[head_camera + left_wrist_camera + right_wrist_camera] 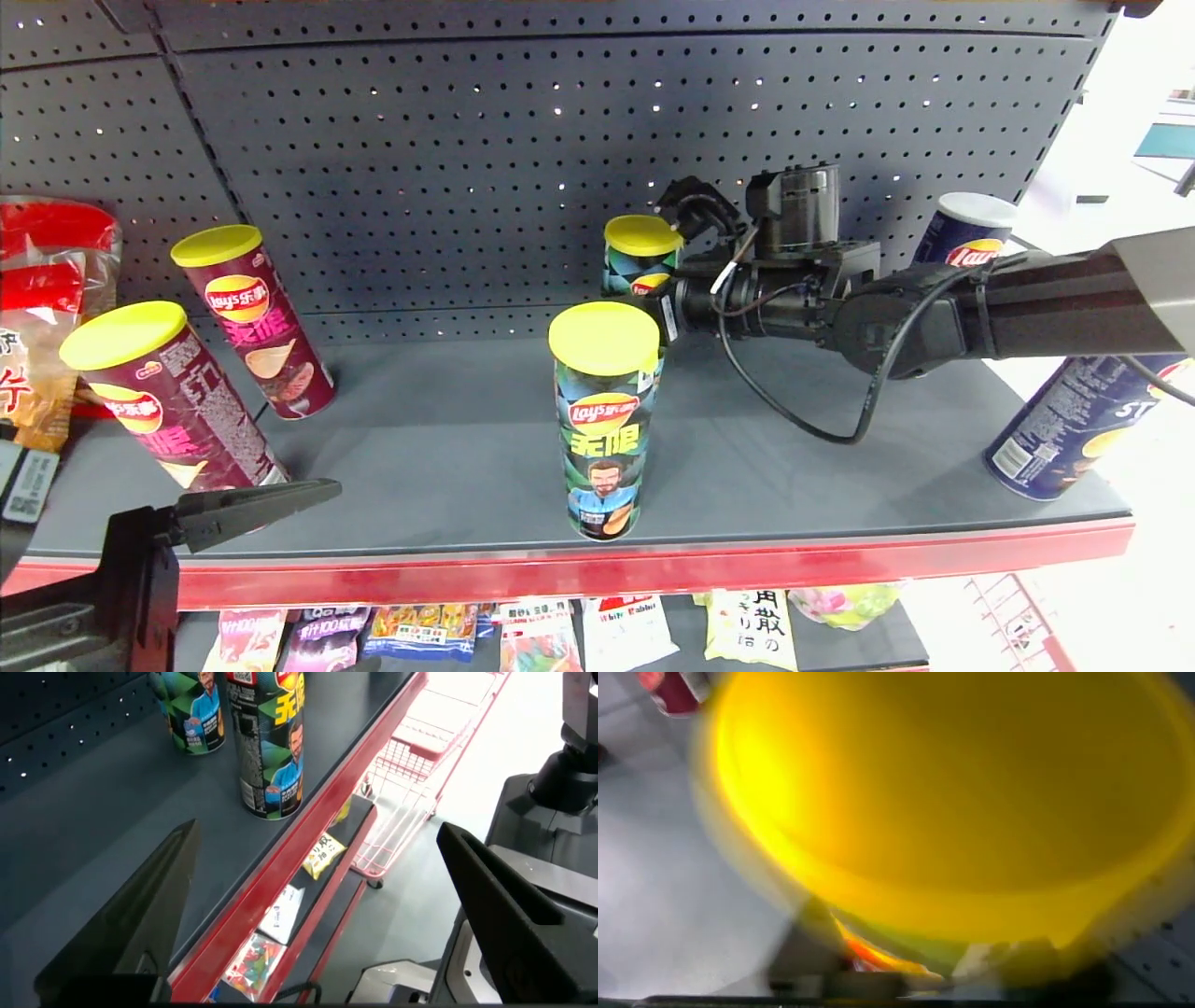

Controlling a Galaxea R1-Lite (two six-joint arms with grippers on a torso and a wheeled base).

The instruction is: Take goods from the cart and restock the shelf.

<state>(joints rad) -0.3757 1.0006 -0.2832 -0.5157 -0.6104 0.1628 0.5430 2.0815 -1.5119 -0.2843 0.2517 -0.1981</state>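
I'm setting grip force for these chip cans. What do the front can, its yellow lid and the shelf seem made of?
Front can: probably a cardboard tube under a glossy printed wrap. Yellow lid: smooth plastic with a thin snap-on rim. Shelf: likely painted metal, matte grey, with a perforated back panel.

Left tool (pixel 313 849) spread wide, low; right arm (pixel 1027 289) outstretched.

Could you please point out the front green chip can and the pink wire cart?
Front green yellow-lidded cylindrical chip can (pixel 602 439): head view, printed side.
Pink wire cart (pixel 404 761): left wrist view, basket mesh.
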